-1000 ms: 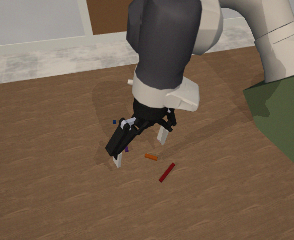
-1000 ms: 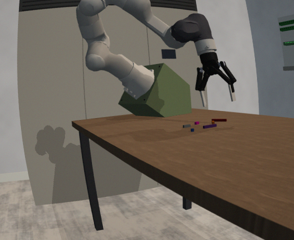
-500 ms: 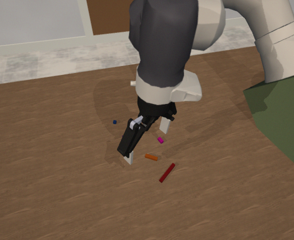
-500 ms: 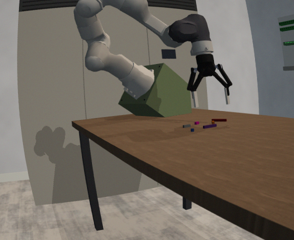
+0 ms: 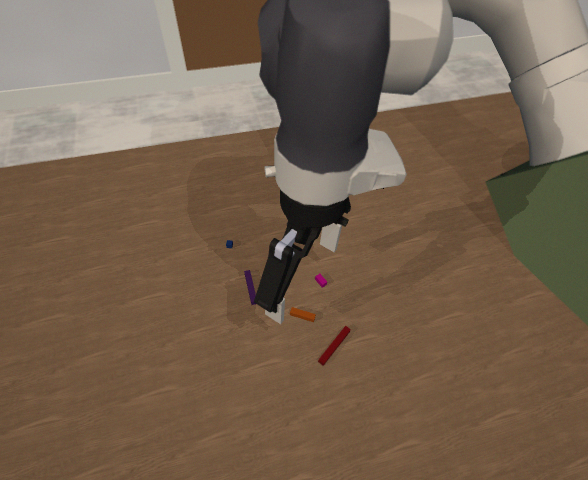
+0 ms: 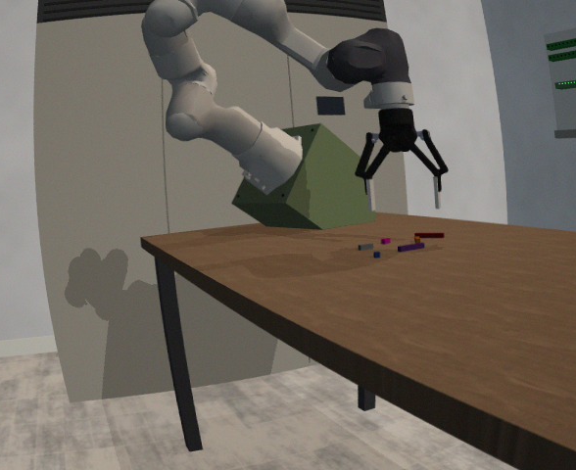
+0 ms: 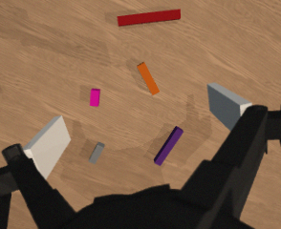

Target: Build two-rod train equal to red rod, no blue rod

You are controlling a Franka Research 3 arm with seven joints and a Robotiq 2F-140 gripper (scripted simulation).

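Note:
My gripper (image 6: 403,201) is open and empty, hovering well above the rods on the wooden table. In the wrist view its two pads frame the table (image 7: 137,125). Between and around them lie the grey rod (image 7: 97,153), the purple rod (image 7: 168,145), the magenta rod (image 7: 95,97) and the orange rod (image 7: 148,78), with the red rod (image 7: 149,17) at the top. All lie flat and apart from each other. In the top view I see the red rod (image 5: 334,345), orange rod (image 5: 302,314), magenta rod (image 5: 320,280) and purple rod (image 5: 250,287); the gripper (image 5: 303,275) hides the grey rod.
A small blue rod (image 5: 229,243) lies apart to the left of the group; it also shows in the exterior view (image 6: 376,254). The arm's green base block (image 6: 311,182) stands behind the rods. The table's edge is far from them.

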